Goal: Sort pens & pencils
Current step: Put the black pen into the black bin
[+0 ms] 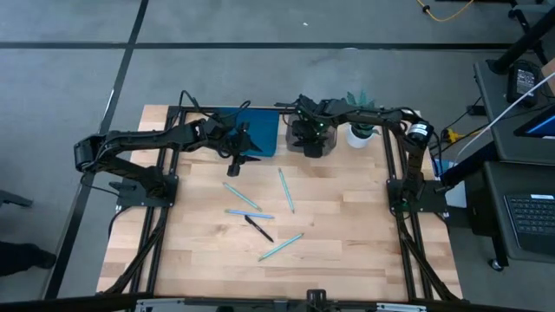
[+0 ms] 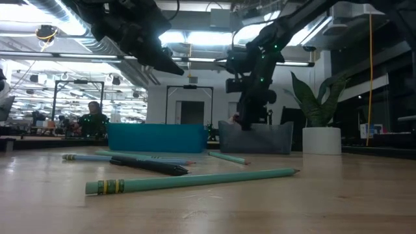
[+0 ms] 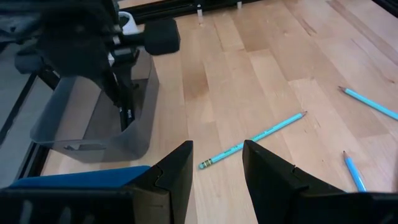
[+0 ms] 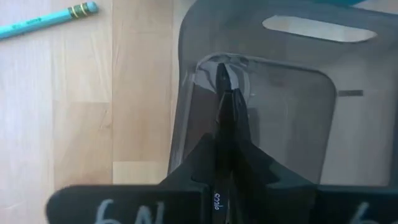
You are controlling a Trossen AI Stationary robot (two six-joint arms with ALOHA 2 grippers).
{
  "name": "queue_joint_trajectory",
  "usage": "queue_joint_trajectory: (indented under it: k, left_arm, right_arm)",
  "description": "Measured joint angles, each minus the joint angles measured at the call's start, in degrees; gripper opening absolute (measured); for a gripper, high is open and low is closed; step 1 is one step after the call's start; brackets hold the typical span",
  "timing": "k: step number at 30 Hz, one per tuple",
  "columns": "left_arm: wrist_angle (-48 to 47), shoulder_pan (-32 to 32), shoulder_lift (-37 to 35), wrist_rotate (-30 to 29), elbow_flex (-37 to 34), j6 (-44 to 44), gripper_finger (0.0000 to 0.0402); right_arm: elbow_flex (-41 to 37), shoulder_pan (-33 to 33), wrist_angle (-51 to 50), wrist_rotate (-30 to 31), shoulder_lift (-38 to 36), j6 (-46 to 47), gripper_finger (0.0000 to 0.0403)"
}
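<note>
arms: 2, dark, jointed | cables: black | lights: green on right arm | marking: white characters near right hand (image 4: pixel 225 134)

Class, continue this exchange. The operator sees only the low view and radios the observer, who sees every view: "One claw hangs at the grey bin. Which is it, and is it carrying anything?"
Observer: It's the right claw. Its wrist view shows it shut on a black pen, tip pointing down into the grey bin.
Operator: And the other claw up top, open or shut?
Observer: The left claw is open and empty, as its wrist view shows.
Operator: How many sticks lie on the table? They overlap for me.
Observer: From above, four light-blue pencils and a second black pen lie on the table.
</note>
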Motion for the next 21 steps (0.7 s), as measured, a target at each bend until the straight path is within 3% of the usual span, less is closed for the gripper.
queue_joint_trajectory:
  k: [11,17,21]
  left_arm:
    - [-0.2,0.0,0.0,0.0,0.0,0.0,0.0134]
    - [-0.2,0.0,0.0,0.0,0.0,0.0,0.0134]
    - [-0.2,0.0,0.0,0.0,0.0,0.0,0.0134]
  right_arm:
    - [0.0,-1.4,1.5,-1.5,1.0,0.9,0.0036]
    - [0.0,-2.0,3.1,-1.6,1.0,2.7,0.0138]
    - [0.0,-2.0,3.2,-1.5,1.0,3.3,0.0172]
